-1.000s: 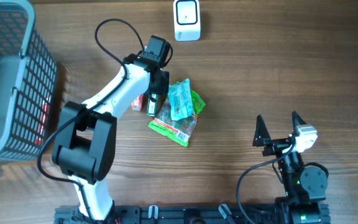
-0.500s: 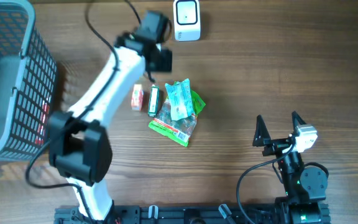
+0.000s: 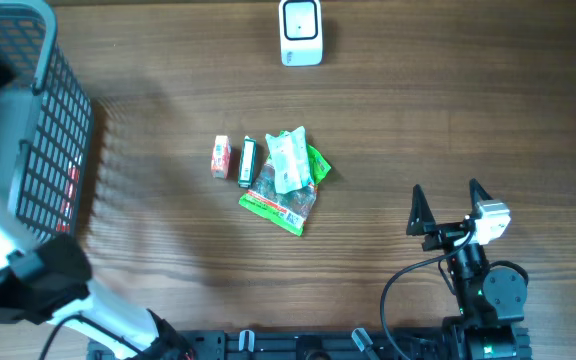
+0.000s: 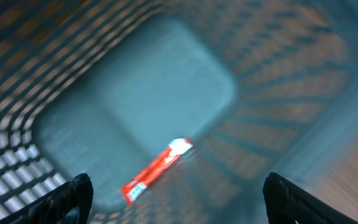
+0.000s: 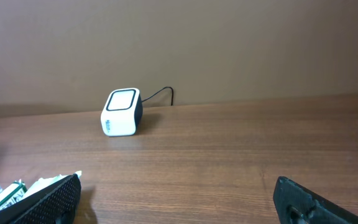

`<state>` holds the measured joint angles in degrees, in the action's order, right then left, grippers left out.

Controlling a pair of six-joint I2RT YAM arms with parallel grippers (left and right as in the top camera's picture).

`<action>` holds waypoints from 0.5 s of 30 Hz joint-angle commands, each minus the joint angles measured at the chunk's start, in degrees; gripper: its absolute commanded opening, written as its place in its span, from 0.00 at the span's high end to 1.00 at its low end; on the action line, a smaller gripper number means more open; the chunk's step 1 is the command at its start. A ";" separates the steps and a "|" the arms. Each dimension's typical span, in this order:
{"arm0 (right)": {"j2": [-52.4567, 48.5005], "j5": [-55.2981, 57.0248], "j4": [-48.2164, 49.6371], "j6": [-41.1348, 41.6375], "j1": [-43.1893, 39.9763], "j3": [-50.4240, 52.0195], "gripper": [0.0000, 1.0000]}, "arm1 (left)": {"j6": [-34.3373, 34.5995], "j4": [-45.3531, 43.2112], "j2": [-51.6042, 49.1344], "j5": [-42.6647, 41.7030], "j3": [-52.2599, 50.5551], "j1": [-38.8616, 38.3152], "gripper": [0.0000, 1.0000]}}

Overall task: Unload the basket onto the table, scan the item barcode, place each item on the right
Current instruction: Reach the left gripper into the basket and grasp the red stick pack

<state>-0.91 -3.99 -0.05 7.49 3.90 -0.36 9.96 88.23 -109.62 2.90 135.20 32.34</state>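
Left gripper, wide and empty, hangs over the basket; packets lie well right, nearer the open, empty right gripper

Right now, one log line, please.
left gripper: open over basket | red packet: inside basket | right gripper: open, empty | green packets: on table

The left gripper is held with jaws spread wide; the right gripper is spread likewise, empty.
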 commanded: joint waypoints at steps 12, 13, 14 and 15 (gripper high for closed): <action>0.11 0.57 0.17 0.04 -0.28 0.07 0.00 | 10.27 -2.10 -6.43 -13.31 -23.98 9.66 0.00; 0.11 0.57 0.17 0.02 -0.28 0.07 0.00 | 13.49 -4.09 -6.43 -13.31 -26.18 9.68 0.00; 0.11 0.57 0.17 0.04 -0.28 0.07 0.01 | 15.89 -5.64 -6.43 -13.35 -27.98 9.68 0.00; 0.11 0.57 0.17 0.02 -0.26 0.07 0.00 | 18.29 -7.82 -6.43 -13.35 -30.40 9.66 0.00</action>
<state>-0.91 -3.99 -0.05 7.49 3.90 -0.36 19.09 84.12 -115.98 -8.95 110.24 42.26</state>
